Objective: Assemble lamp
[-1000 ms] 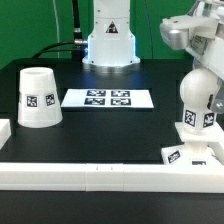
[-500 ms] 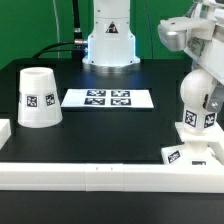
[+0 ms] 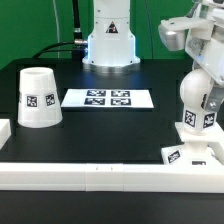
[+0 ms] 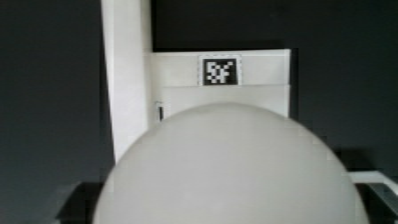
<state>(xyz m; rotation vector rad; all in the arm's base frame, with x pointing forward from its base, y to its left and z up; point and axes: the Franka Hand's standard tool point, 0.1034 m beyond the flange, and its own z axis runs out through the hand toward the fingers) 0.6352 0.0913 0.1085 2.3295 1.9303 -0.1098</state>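
White plastic fills the near side of the bench: a long border rail (image 3: pixel 100 172) runs along the front edge, and just behind it, at the front right corner, sits the flat square base (image 3: pixel 190 155) with a tag on its face. One bulb (image 3: pixel 197 100) stands upright on that base, its round head up and a tag on its neck. In the wrist view the bulb's (image 4: pixel 222 165) pale dome blocks most of the picture, with the tagged base (image 4: pixel 222 75) beyond it.

Over the last second almost nothing has shifted: the bulb stands where it stood, and only the arm's wrist above it has turned very slightly and the fingers have closed in on it. My reading is that the bulb is being seated or twisted into the base, so this step is near its end and the shade comes next.

The gripper (image 3: pixel 205 62) hangs over the bulb at the right edge; its fingers most likely grip the bulb.

Further back, toward the left edge, one shade (image 3: pixel 38 97) rests mouth-down, well apart from the base. Beyond, mid-bench, lies the marker board (image 3: pixel 108 98). Count: one base, one bulb, one shade.
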